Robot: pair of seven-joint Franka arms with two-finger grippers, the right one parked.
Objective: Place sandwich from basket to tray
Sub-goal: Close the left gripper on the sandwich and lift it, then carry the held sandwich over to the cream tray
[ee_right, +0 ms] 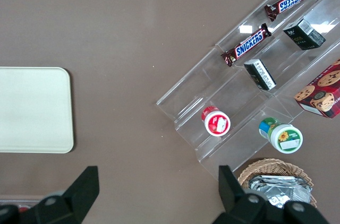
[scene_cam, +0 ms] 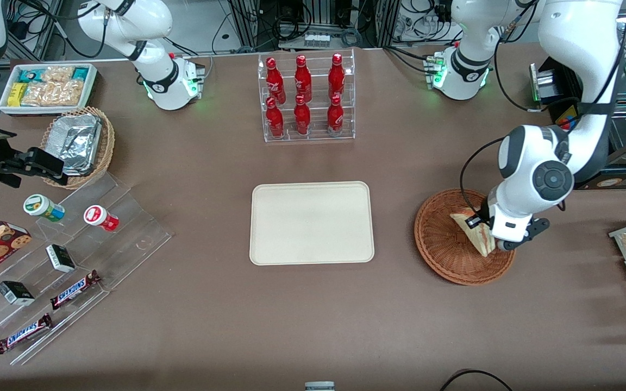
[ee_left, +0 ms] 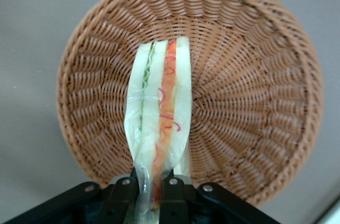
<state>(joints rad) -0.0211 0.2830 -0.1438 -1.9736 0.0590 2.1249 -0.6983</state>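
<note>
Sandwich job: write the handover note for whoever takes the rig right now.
Tool: the left arm's, over the basket, shut on the sandwich's lower edge.
Sandwich: upright on edge, filling layers showing, still within the basket's rim; whether it has lifted off the weave is not clear.
Tray: bare, beside the basket toward the parked arm's end.
Done: grasp.
Left: lift out, carry to the tray, set down, release.

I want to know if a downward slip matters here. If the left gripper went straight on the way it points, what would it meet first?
The gripper, jaws closed on the sandwich, points down into the basket. The woven basket floor likely comes first, though the sandwich's free end might touch before it.
</note>
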